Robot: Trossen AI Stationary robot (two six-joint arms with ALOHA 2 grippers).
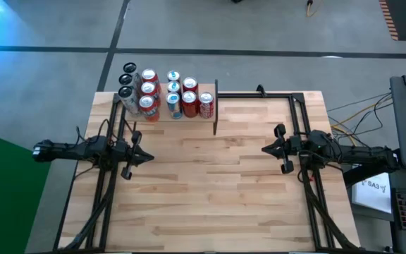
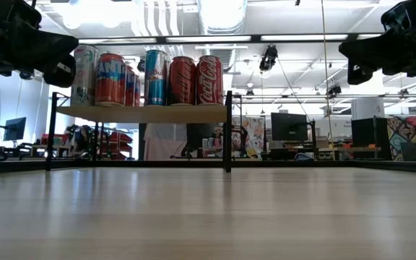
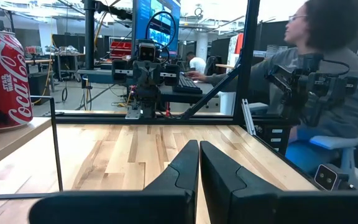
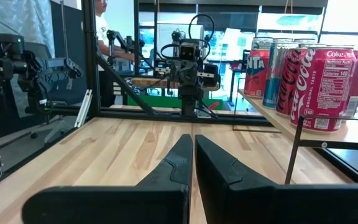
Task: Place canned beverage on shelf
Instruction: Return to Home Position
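Observation:
The shelf (image 1: 204,86), a small raised board of light wood with thin black uprights, stands at the table's far left. Several canned beverages (image 1: 168,97) stand upright on it in rows: red cola cans (image 2: 209,79), blue-and-silver cans (image 2: 155,77) and dark-topped ones. My left gripper (image 1: 150,156) hovers shut at the table's left, near side of the shelf, pointing level toward the right. My right gripper (image 1: 265,149) hovers shut at the table's right, pointing level toward the left. Neither has anything between its fingers (image 3: 191,163) (image 4: 182,157).
Bare butcher-block tabletop (image 1: 210,183) lies between the two grippers and toward the near edge. Black frame rails (image 1: 273,94) run along the far and side edges. A person sits beyond the table's right side (image 3: 328,68); another stands beyond its left (image 4: 101,25).

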